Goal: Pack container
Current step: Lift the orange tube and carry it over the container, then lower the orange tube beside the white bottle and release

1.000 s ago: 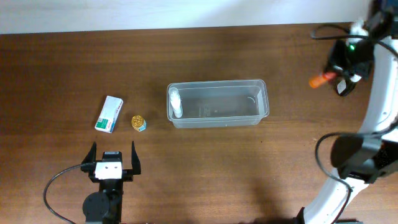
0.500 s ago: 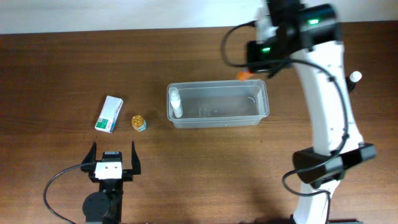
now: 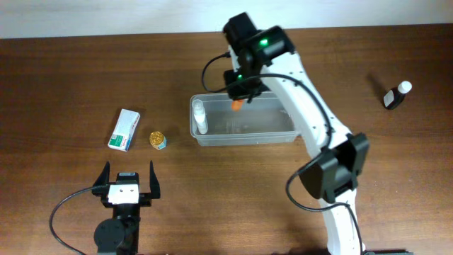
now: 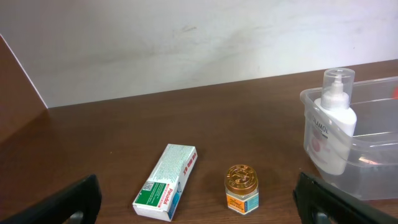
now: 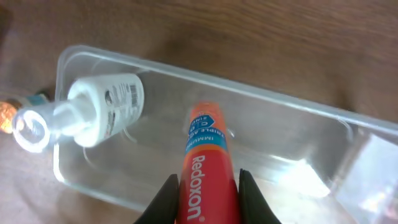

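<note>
The clear plastic container point(image 3: 279, 133) lies mid-table, also in the right wrist view point(image 5: 298, 155) and left wrist view point(image 4: 373, 180). A white pump bottle point(image 3: 199, 116) stands inside its left end point(image 5: 106, 109) point(image 4: 331, 124). My right gripper point(image 3: 238, 99) is shut on an orange Redoxon tube point(image 5: 206, 168) and holds it above the container's left half, tip pointing down into it. My left gripper point(image 4: 199, 208) is open and empty near the front edge point(image 3: 128, 185). A white-and-green box point(image 3: 124, 129) point(image 4: 168, 182) and a small gold-lidded jar point(image 3: 157, 139) point(image 4: 241, 186) lie on the table left of the container.
A small dark bottle with a white cap point(image 3: 395, 94) lies at the far right of the table. The right arm point(image 3: 311, 134) arches over the container's right part. A pale wall runs along the back edge.
My right arm has swung from the far right to the left, carrying the orange tube from beyond the container's right end to above its left half. The left arm has not moved.
</note>
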